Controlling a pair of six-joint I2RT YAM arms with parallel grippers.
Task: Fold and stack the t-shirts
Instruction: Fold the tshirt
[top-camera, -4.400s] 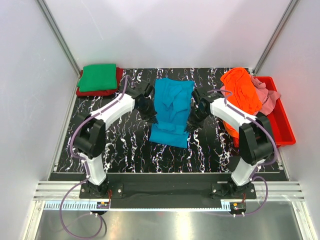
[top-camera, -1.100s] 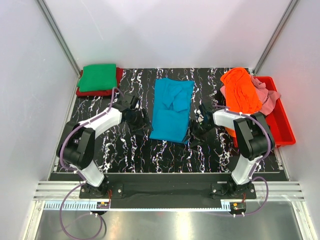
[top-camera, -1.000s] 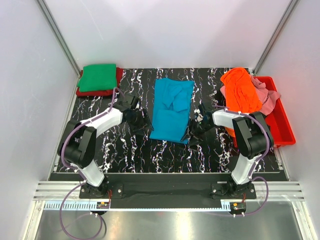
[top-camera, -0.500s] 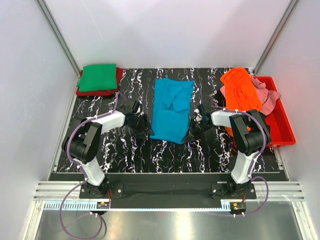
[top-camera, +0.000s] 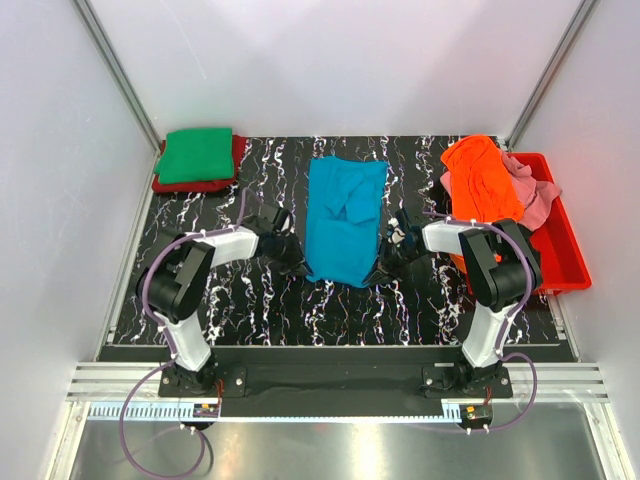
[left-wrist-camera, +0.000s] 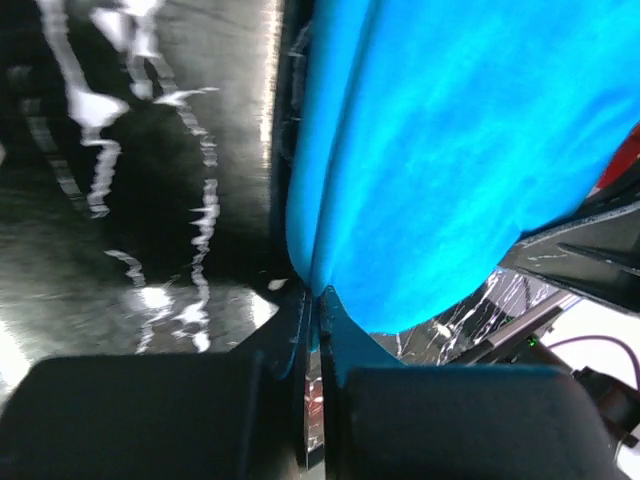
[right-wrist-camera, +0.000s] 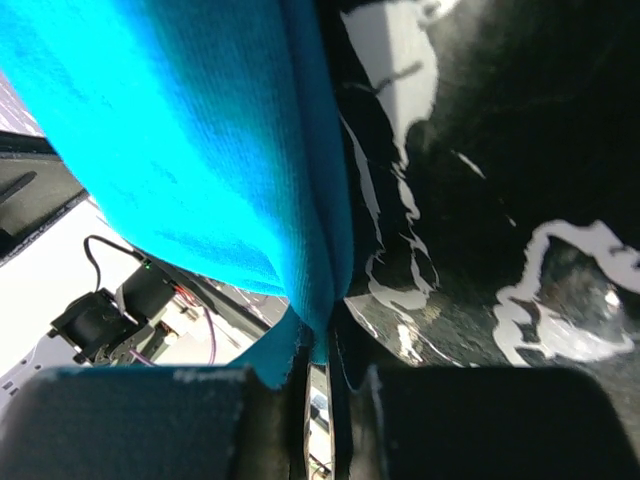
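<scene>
The teal blue t-shirt (top-camera: 343, 220) lies folded lengthwise in the middle of the black marbled table (top-camera: 250, 300). My left gripper (top-camera: 299, 268) is shut on its near left corner (left-wrist-camera: 400, 170). My right gripper (top-camera: 381, 272) is shut on its near right corner (right-wrist-camera: 200, 130). A folded green t-shirt (top-camera: 196, 154) lies on a red one (top-camera: 168, 184) at the far left. Orange (top-camera: 480, 178) and pink (top-camera: 530, 185) t-shirts are heaped at the far right.
A red plastic bin (top-camera: 565, 240) stands at the right edge under the heaped shirts. White walls and metal posts close in the table at the back and sides.
Both grippers have dropped toward the table and closed in on the near corners of the teal shirt, whose near edge earlier lay out flat beyond the held cloth, which has now been brought down to it.
</scene>
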